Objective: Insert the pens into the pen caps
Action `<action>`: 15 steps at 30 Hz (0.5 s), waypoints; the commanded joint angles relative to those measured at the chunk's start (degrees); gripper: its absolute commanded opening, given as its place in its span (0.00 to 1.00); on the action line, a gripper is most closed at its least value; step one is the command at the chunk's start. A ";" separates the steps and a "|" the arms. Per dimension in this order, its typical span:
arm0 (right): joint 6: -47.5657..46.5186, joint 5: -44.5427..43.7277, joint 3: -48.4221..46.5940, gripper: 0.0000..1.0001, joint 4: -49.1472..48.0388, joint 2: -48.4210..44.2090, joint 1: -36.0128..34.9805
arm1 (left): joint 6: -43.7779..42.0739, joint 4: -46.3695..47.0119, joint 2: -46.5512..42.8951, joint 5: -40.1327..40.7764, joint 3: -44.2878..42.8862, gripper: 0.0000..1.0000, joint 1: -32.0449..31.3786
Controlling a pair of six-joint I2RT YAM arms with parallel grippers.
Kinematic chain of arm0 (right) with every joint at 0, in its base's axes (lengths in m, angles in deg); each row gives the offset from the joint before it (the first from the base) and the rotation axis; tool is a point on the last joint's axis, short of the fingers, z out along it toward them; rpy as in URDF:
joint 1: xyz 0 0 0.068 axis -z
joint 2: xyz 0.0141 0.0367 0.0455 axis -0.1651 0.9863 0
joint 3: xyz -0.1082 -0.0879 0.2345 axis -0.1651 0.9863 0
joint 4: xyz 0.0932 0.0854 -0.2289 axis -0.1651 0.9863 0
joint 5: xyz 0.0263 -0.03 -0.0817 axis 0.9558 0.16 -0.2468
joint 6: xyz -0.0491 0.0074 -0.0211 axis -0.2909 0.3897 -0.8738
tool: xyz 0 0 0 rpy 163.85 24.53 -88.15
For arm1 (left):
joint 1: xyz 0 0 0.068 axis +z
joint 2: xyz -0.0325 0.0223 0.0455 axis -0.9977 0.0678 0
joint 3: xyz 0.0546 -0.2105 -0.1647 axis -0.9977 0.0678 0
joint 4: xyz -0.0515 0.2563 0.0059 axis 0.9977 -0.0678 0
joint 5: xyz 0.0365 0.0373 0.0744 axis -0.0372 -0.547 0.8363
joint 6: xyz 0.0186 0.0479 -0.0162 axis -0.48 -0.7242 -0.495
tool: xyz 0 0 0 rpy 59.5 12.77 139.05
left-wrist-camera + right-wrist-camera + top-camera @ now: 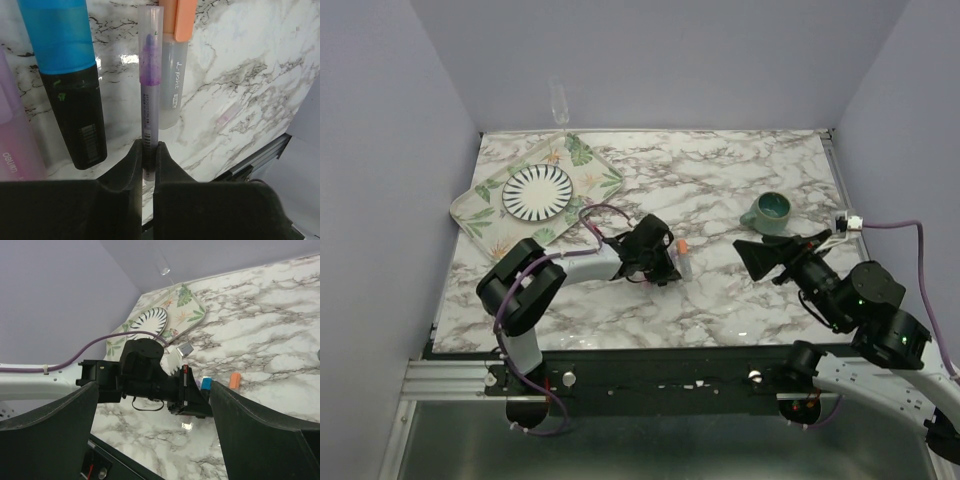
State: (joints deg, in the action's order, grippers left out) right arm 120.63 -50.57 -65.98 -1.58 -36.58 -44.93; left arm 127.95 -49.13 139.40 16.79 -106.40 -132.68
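My left gripper (149,148) is shut on the lower end of a thin pen (149,90) with a translucent purple barrel, held low over the marble. Beside it lie a black marker (75,115) with a blue cap (60,35) on it, a pale grey marker (171,85) with an orange cap (176,17) on it, and a pink-purple marker (15,150) at the left edge. In the top view the left gripper (665,262) sits by the orange cap (680,245). My right gripper (760,258) is open and empty, raised to the right, facing the left gripper (200,400).
A teal-green mug (770,210) stands just behind the right gripper. A leaf-patterned tray (590,165) with a striped plate (537,191) sits at the back left, and a clear glass (559,100) stands behind it. The table's front rail (620,378) runs below.
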 commanded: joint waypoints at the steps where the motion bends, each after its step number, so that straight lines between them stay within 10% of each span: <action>1: 1.03 -3.52 -1.92 0.98 3.17 -1.82 -0.41 | -0.13 -6.02 -0.77 3.39 -2.98 0.27 -0.89; 15: 7.36 -4.67 -1.13 0.97 7.39 -1.57 -0.32 | -3.81 -16.38 -14.37 14.54 -3.95 0.57 -0.99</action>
State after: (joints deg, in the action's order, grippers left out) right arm 125.46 -53.50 -66.70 3.86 -38.22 -44.93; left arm 127.49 -59.30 133.02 21.07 -108.59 -134.08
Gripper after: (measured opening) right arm 0.971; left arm 0.569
